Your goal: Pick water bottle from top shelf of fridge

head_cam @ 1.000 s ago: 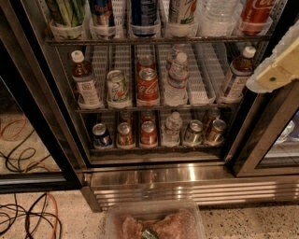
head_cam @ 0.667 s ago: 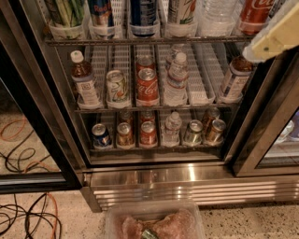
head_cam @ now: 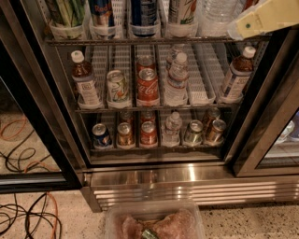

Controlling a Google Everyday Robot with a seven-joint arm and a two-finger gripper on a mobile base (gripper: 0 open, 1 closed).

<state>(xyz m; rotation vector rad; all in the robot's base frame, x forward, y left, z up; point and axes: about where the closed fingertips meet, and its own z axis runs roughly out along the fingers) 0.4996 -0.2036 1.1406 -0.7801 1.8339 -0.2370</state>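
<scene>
The water bottle point(head_cam: 217, 16) is a large clear ribbed bottle second from the right on the top shelf point(head_cam: 140, 41); its top is cut off by the frame edge. To its left on that rack stand a white-labelled can point(head_cam: 182, 14), a blue can point(head_cam: 143, 14) and other drinks. My gripper point(head_cam: 261, 21) is a cream-coloured part at the top right, in front of the fridge point(head_cam: 187, 179). Its left tip overlaps the right side of the water bottle. Whether it touches the bottle I cannot tell.
Two lower racks hold a red cola can point(head_cam: 148, 86), small white-capped bottles point(head_cam: 176, 79) and several more cans. A door frame point(head_cam: 261, 140) stands at the right. Cables point(head_cam: 28, 205) lie on the floor at the left. A clear tub point(head_cam: 154, 221) sits at the bottom.
My gripper has moved up and slightly left, from beside the middle rack's right bottle to the level of the top shelf next to the water bottle. Nothing else has moved.
</scene>
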